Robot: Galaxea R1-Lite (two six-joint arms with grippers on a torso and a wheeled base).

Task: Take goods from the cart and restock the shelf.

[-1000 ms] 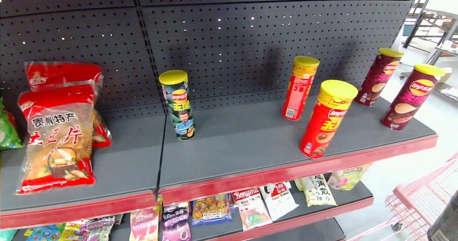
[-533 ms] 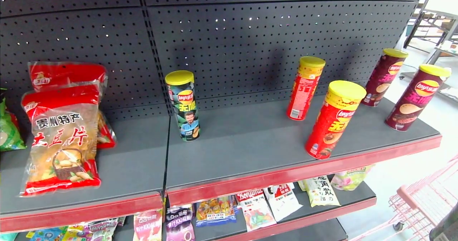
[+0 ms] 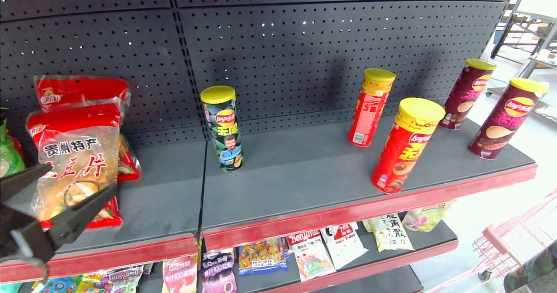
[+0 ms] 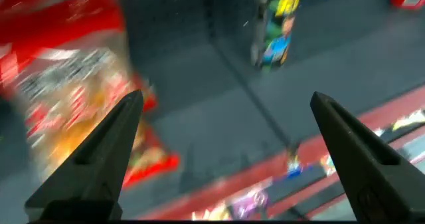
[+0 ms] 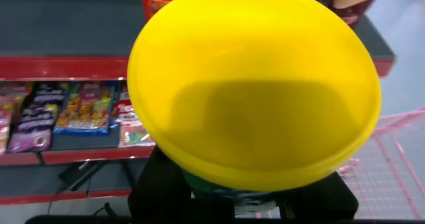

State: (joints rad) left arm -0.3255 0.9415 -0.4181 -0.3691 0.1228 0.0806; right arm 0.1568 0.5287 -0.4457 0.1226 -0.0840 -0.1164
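Observation:
My right gripper [image 5: 239, 201] is shut on a chip can with a wide yellow lid [image 5: 252, 84] and a green body; this can [image 3: 533, 267] shows at the head view's bottom right corner, above the pink cart [image 3: 509, 240]. My left gripper [image 3: 80, 177] hangs open in front of the shelf's left end, close to a red bag of potato slices [image 3: 74, 149]. In the left wrist view the left gripper [image 4: 226, 99] has nothing between its fingers. On the grey shelf [image 3: 304, 184] stands a matching green can [image 3: 222, 129].
Two red cans [image 3: 404, 147] [image 3: 370, 108] and two maroon cans [image 3: 500, 119] [image 3: 465, 95] stand on the shelf's right half. Bare shelf lies between the green can and the red ones. Snack packets [image 3: 304, 249] fill the lower shelf. A green bag [image 3: 8, 158] sits at far left.
My open left gripper has come up into the head view at lower left. The held can has risen a little at the bottom right corner. The camera shifted slightly at first.

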